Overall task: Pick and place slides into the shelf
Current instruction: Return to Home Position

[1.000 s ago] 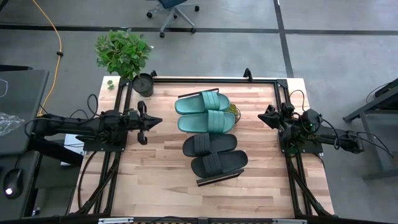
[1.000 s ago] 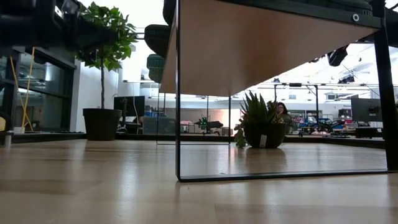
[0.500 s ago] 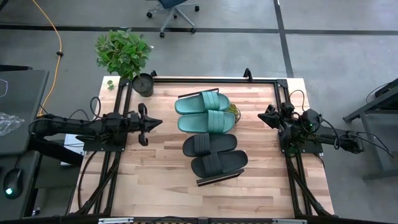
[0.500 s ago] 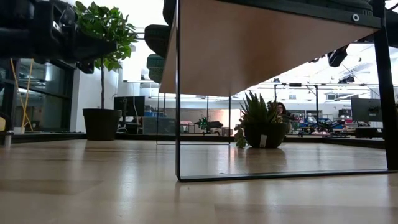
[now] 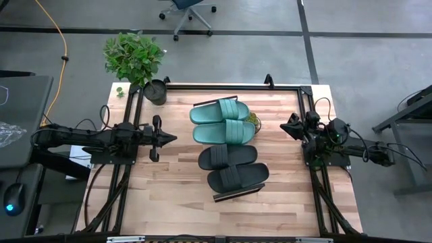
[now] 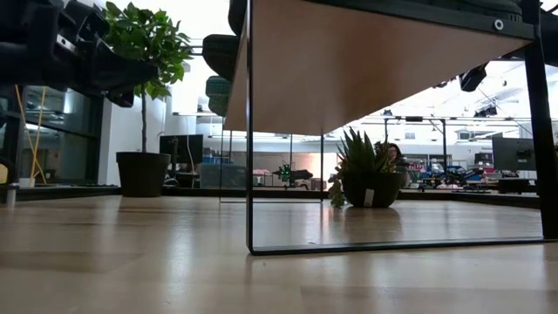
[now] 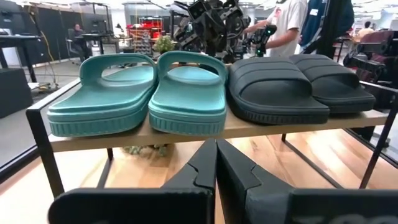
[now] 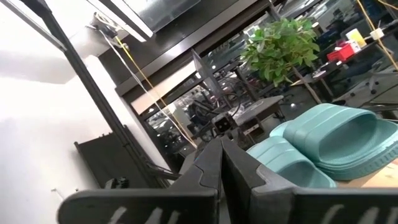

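Ahead of left jaws, well apart: shelf (image 7: 280, 126) w/ all four slides on top.

Item 1, slides, qty 4. Two teal (image 7: 102, 93) (image 7: 189, 93), two black (image 7: 277, 87) (image 7: 333, 78), side by side, touching, soles flat on plank. High view shows the same row: teal (image 5: 219, 111) (image 5: 223, 131), black (image 5: 227, 157) (image 5: 237, 177). No shift over the last sec.

Item 2, left gripper (image 5: 167, 138). Fingers pressed together, holding nothing; the wrist view confirms this (image 7: 216, 146). It has sunk a little toward the table (image 5: 169, 202) since a sec ago, w/ a slight roll of the wrist. It points at the teal/black boundary across bare wood.

Item 3, right gripper (image 5: 283, 126). Jaws closed, empty (image 8: 221, 144), no change in pos. The shelf sits between the two grippers, teal pair ahead of the right jaws.

Reading: nothing left to pick. The small left-arm move looks to me like settling to rest pos., so I judge the job done bar parking.

Item 4, misc. Potted plant (image 5: 135, 57) at the table corner, far behind the left jaws. Small spiky plant (image 6: 362, 179) under the shelf. Person (image 7: 292, 25) beyond the shelf.

Markings: no brand, label or text I can read on slides, shelf or arms.
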You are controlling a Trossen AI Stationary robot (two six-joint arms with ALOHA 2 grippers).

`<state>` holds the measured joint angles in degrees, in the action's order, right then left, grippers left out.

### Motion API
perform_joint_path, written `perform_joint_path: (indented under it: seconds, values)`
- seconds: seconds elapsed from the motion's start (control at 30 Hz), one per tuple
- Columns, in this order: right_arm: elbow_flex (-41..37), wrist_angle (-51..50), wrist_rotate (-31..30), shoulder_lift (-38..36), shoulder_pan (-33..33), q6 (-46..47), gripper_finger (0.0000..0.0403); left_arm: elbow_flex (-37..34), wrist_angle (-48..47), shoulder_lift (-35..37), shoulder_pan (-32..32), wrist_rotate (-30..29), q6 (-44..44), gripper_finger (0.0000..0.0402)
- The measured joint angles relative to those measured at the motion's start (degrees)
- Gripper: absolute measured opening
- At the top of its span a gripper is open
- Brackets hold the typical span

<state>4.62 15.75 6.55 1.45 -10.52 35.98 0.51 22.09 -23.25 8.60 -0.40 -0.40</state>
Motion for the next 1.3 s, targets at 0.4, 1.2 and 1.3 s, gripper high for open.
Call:
perform_joint_path:
  seconds: [0.4,1.2,1.3]
  values:
    - [0.0,0.0,-0.7,0.0,0.0,0.2,0.0,0.1,-10.8,11.6,0.0,1.1,0.8,0.0]
    - [0.0,4.8,-0.2,0.0,0.0,-9.4,0.0,5.9,-36.9,22.9,0.0,2.4,-0.7,0.0]
    - [0.0,4.6,-1.9,0.0,0.0,-12.6,0.0,5.9,-39.1,22.9,0.0,0.5,-2.5,0.0]
